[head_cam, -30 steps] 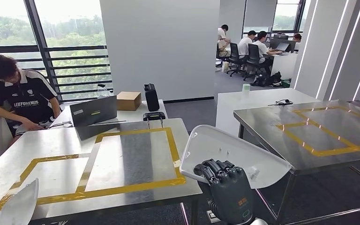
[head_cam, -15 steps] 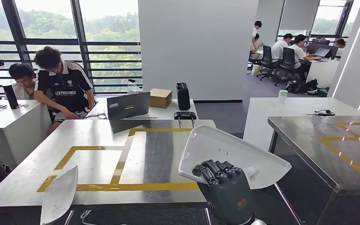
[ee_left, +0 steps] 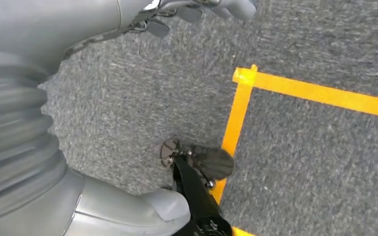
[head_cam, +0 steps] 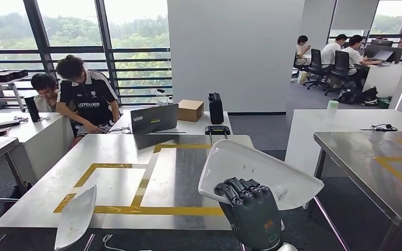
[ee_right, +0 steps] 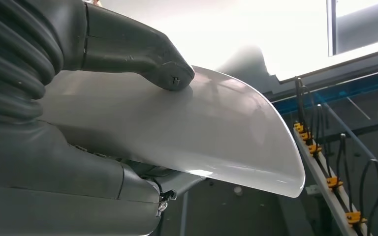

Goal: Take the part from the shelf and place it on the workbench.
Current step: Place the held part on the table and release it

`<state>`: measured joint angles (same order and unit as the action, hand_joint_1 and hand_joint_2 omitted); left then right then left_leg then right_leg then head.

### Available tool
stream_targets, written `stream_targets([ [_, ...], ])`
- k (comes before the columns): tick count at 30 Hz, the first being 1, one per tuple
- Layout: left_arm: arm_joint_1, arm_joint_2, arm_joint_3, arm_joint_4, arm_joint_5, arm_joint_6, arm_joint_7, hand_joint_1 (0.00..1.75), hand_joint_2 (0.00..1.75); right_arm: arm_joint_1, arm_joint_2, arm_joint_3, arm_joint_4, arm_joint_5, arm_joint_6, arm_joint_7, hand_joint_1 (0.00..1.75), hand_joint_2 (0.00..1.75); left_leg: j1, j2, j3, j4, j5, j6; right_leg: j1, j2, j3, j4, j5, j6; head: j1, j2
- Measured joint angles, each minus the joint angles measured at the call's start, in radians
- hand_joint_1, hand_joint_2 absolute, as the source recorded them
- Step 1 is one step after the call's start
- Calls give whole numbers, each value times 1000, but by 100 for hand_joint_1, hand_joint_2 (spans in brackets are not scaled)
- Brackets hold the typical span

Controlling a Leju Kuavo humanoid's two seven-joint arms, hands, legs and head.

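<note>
The steel desk (head_cam: 42,193) ahead carries yellow tape (head_cam: 152,210) laid out as rectangular outlines. A curved white panel (head_cam: 76,218) sits at its near left corner, overhanging the edge. At the far end a laptop (head_cam: 154,119) appears to stand on the adjoining white desk (head_cam: 196,127), though the seam is hard to judge, with a cardboard box (head_cam: 190,110) and a black upright case (head_cam: 216,107) beside it. The floor (ee_left: 295,162) is grey carpet marked with yellow tape lines (ee_left: 320,92).

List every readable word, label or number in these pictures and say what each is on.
"LEEFORENDS", roughly as it reads, on the chest of a seated person's black shirt.
Orange mark on the back of the right robot hand: too small to read.
Sticker on the laptop lid: too small to read.
Nothing else carries legible text.
</note>
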<state>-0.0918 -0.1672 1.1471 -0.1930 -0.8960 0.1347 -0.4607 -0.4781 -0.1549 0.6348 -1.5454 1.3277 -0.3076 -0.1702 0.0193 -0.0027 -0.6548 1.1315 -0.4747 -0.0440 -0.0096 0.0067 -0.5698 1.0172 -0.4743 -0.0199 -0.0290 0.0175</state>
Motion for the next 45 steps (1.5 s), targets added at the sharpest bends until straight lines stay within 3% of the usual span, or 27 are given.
stream_targets([
  [2, -2, 1, 0, 0, -1, 0, 1, 0, 175, -3, 1, 0, 2, -1, 0, 0, 175, 175, -1, 0, 42, -81, 20, 11, 1, -2, -2, 10, -9, 13, 0, 0],
  [6, 0, 2, 0, 0, -2, 0, 5, 0, 175, -5, 1, 0, 4, -4, 0, 0, 175, 175, -4, -4, 51, -94, 14, 44, -2, -3, -5, 23, -23, 34, 1, 0],
  [8, -1, 3, 0, -1, -3, 0, 7, 0, 175, -6, 1, 0, 4, -6, 1, 1, 175, 175, -2, -4, 57, -97, 13, 56, -3, -3, -45, 103, -63, 41, 1, 0],
  [10, -1, 3, 0, -1, -4, 0, 9, 0, 175, -4, 1, 0, 6, -8, 7, 3, 175, 175, -4, -4, 59, -97, 9, 62, -3, -3, -118, 237, -113, 43, 1, 0],
  [11, -1, 3, 0, 0, -4, 0, 10, 0, 175, -2, 1, 0, 9, -8, 14, 4, 175, 175, -5, -4, 61, -97, 6, 64, -3, -3, -148, 283, -120, 43, 1, 0],
  [12, 0, 3, 0, 0, -5, 0, 10, 0, 175, -1, 1, 0, 13, -9, 21, 7, 175, 175, -6, -5, 64, -97, 4, 65, -3, -3, -162, 294, -109, 42, 1, 0],
  [13, 0, 3, 0, 0, -6, 0, 10, 0, 175, -2, 1, 0, 18, -10, 29, 10, 175, 175, -6, -7, 67, -96, 2, 64, -3, -3, -155, 264, -78, 39, 1, 0],
  [15, 0, 3, 0, 0, -9, 0, 10, 0, 175, -12, 1, 0, 35, -12, 42, 18, 175, 175, -7, -9, 76, -96, -5, 59, -1, -3, -98, 128, -2, 31, 1, 0],
  [17, -1, 2, 0, 0, -12, -1, 10, 0, 175, -26, 3, -2, 56, -13, 51, 23, 175, 175, -9, -11, 79, -95, -11, 49, 4, -3, -53, 29, 29, 25, 1, 0],
  [19, -1, 2, 0, 0, -14, -1, 9, 0, 175, -35, 4, -9, 75, -15, 54, 26, 175, 175, -8, -12, 80, -97, -12, 37, 10, -2, -46, 13, 23, 19, 1, 0],
  [22, -1, 1, 0, 0, -17, -1, 8, 0, 175, -50, 8, -19, 103, -14, 57, 37, 175, 175, -6, -9, 66, -70, -30, 22, 4, -2, -35, 2, 24, 4, 1, 0],
  [25, -1, 1, 0, 0, -18, -3, 7, 0, 175, -68, 13, -34, 144, -14, 66, 41, 175, 175, -5, -6, -25, 104, -100, 14, 2, -5, -22, -1, 17, -10, -1, 0],
  [26, 0, 1, 0, 0, -18, -4, 7, 0, 175, -69, 14, -38, 156, -14, 67, 41, 175, 175, -4, -6, -57, 157, -112, 11, 3, -5, -19, 0, 14, -12, -1, 0],
  [27, 2, 1, 0, 0, -18, -4, 7, 0, 175, -69, 15, -40, 165, -14, 68, 41, 175, 175, -4, -5, -74, 178, -106, 10, 3, -5, -16, 1, 10, -12, -1, 0],
  [28, 2, 1, 0, 0, -18, -4, 7, 0, 175, -69, 15, -42, 172, -14, 68, 41, 175, 175, -3, -5, -72, 161, -81, 10, 2, -5, -12, 2, 6, -10, -1, 0],
  [30, 2, 2, 0, 0, -20, -4, 8, 0, 175, -75, 17, -46, 186, -14, 70, 41, 175, 175, -2, -2, -25, 41, -5, 11, 0, -4, -2, 8, -5, -3, -1, 0],
  [32, 0, 3, 0, 0, -25, -5, 10, 0, 175, -89, 20, -54, 210, -17, 76, 41, 175, 175, -5, 0, 22, -63, 29, 19, 2, -3, -1, 17, -15, 8, 0, 0],
  [37, 0, 3, 0, 0, -35, -7, 13, 0, 175, -137, 37, -80, 316, -31, 87, 27, 175, 175, -7, -4, 37, -89, 25, 51, 2, -3, -12, 39, -35, 34, 1, 0],
  [38, -1, 3, 0, 0, -35, -7, 13, 0, 175, -149, 41, -84, 336, -33, 87, 23, 175, 175, -5, -3, 39, -92, 25, 57, 1, -4, -33, 79, -54, 38, 1, 0],
  [41, -3, 3, 0, 0, -35, -7, 13, 0, 175, -168, 49, -91, 389, -35, 87, 19, 175, 175, -6, -4, 41, -92, 20, 66, 0, -4, -140, 270, -121, 44, 1, 0],
  [42, -3, 3, 0, 0, -35, -7, 13, 0, 175, -169, 51, -91, 401, -35, 87, 19, 175, 175, -6, -4, 43, -92, 18, 67, 0, -4, -164, 302, -119, 44, 1, 0],
  [43, -2, 2, 0, 0, -35, -7, 13, 0, 175, -169, 52, -92, 411, -36, 87, 19, 175, 175, -6, -6, 46, -91, 16, 66, 0, -4, -169, 292, -97, 43, 1, 0],
  [45, -1, 2, 0, 0, -35, -7, 14, 0, 175, -173, 55, -95, 423, -36, 87, 19, 175, 175, -6, -8, 55, -91, 10, 63, 0, -4, -124, 171, -18, 38, 1, 0],
])
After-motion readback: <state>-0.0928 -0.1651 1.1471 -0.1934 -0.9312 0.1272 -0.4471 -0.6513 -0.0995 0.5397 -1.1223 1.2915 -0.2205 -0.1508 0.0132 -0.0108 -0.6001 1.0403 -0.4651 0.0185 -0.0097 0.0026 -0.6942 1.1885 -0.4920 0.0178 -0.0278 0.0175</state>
